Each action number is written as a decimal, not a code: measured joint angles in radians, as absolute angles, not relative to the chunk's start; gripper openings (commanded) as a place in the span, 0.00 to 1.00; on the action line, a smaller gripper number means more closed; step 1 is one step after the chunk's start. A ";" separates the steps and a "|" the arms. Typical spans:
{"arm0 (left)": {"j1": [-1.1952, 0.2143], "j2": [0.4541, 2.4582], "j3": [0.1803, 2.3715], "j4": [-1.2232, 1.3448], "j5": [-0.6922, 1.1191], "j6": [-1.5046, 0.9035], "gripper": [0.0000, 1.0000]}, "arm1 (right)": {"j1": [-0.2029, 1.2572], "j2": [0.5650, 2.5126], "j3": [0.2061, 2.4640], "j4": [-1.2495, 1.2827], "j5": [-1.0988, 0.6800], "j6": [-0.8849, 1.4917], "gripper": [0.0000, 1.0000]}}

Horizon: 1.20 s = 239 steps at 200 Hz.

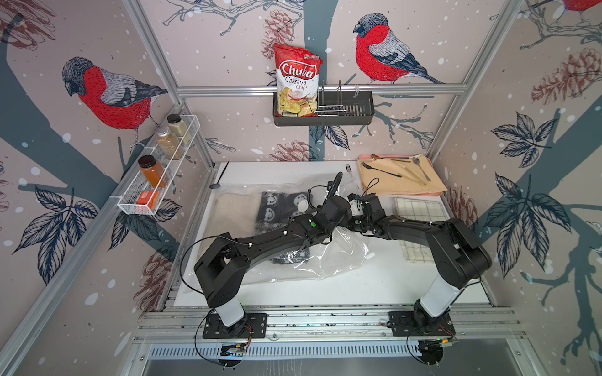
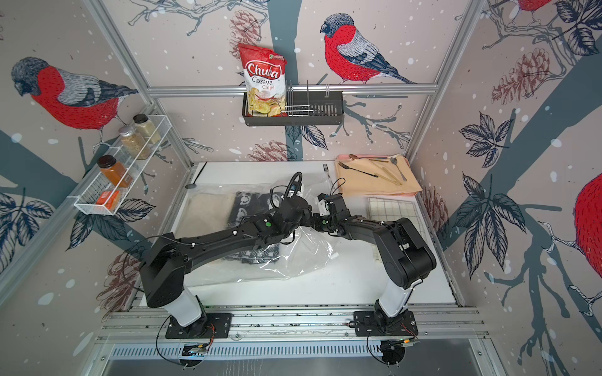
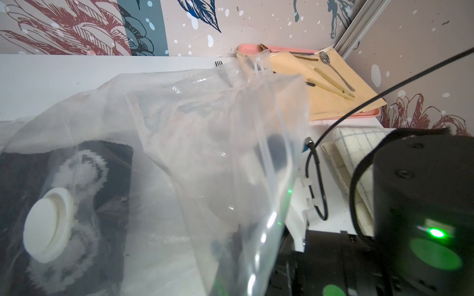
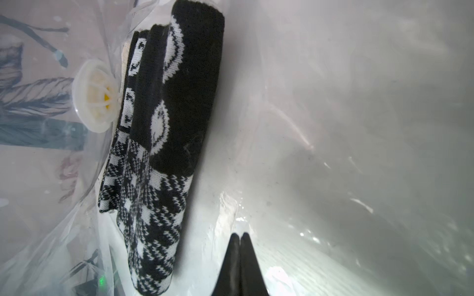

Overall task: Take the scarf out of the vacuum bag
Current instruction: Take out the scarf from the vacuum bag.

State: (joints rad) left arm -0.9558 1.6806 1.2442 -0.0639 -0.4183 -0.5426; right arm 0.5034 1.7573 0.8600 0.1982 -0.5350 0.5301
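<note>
While right tool (image 4: 239, 234) closed, scarf (image 4: 159, 153) lies near, apart

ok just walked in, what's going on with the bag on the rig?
The robot is working at the open end of the large crinkly clear plastic vacuum bag. The left gripper is hidden behind the plastic but shut, and the bag's top sheet stands lifted before its wrist camera. The right gripper is inside the bag, shut with fingertips together, beside the folded black-and-white knitted scarf, not gripping it. The scarf is still in the bag.
</note>
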 measured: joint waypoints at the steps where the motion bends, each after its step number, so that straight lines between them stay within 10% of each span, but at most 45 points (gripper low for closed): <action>1: -0.956 1.680 1.244 -0.064 -0.419 -0.543 0.00 | 0.503 1.760 0.862 0.198 -0.537 0.531 0.00; 60: -0.957 1.655 1.230 -0.053 -0.419 -0.519 0.00 | 0.526 1.874 0.992 0.150 -0.603 0.605 0.14; 111: -0.957 1.640 1.216 -0.030 -0.419 -0.517 0.00 | 0.557 1.885 1.032 0.065 -0.597 0.630 0.55; 239: -0.957 1.621 1.195 -0.010 -0.422 -0.516 0.00 | 0.595 1.931 0.945 0.312 -0.688 0.792 0.68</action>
State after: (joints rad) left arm -0.9565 1.6215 1.1954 -0.0101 -0.4221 -0.5156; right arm 0.5949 1.9308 0.9455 0.3119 -0.6880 0.7921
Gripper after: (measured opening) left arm 0.043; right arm 0.673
